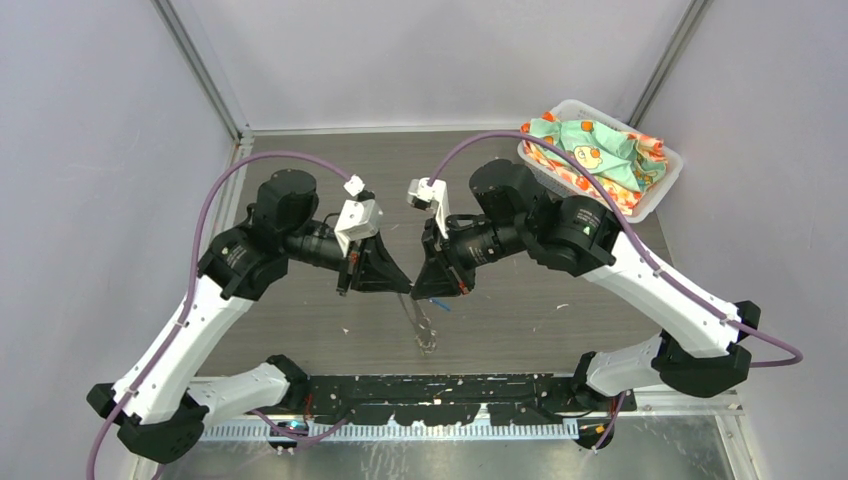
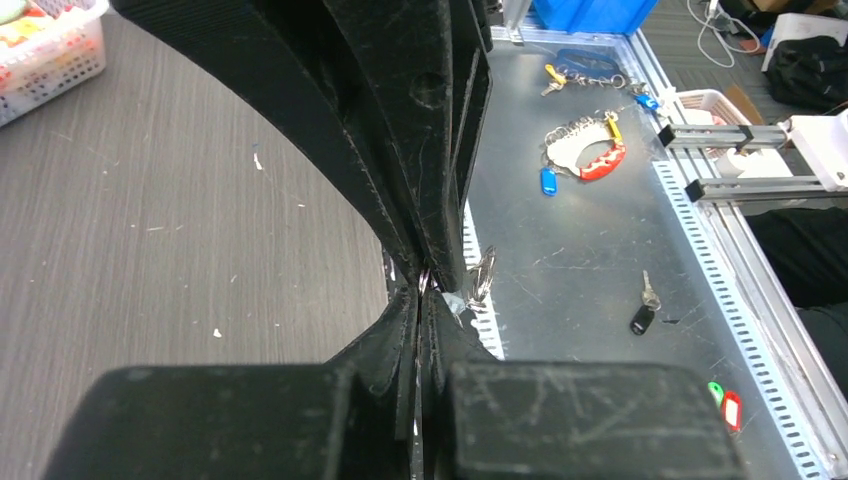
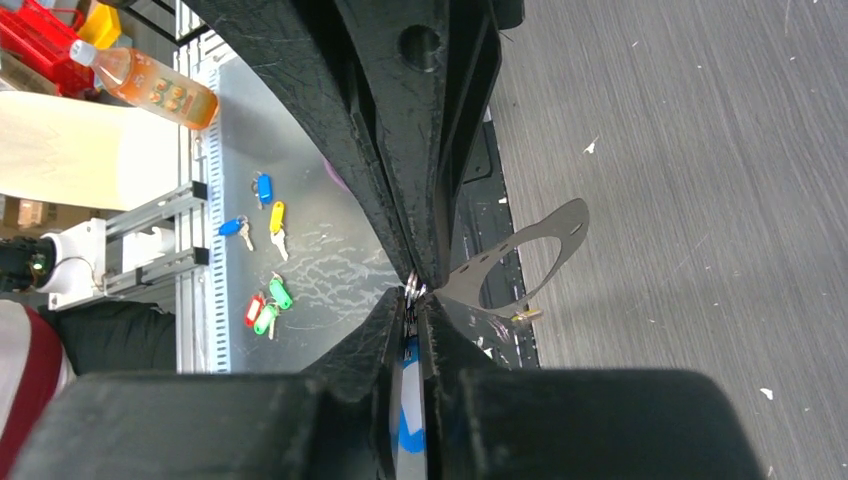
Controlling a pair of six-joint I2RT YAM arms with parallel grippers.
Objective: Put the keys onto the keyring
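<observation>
Above the middle of the table my two grippers meet tip to tip. My left gripper (image 1: 404,288) (image 2: 421,300) is shut, with a thin silver ring pinched at its tips. The keyring (image 1: 424,328) (image 2: 483,275) (image 3: 545,235), a grey floppy loop, hangs down from that meeting point. My right gripper (image 1: 420,291) (image 3: 414,300) is shut on the blue key (image 3: 407,420), whose blue and white head shows between the jaws; a small ring sticks out at the tips. A speck of blue (image 1: 441,304) shows under the right fingers. The yellow-orange key shows at the edge of the keyring.
A white basket (image 1: 665,185) of patterned cloth stands at the back right. A black rail (image 1: 440,390) runs along the near edge. Beyond the table, spare tagged keys (image 2: 580,160) (image 3: 265,215) and a black key (image 2: 645,310) lie on a metal bench.
</observation>
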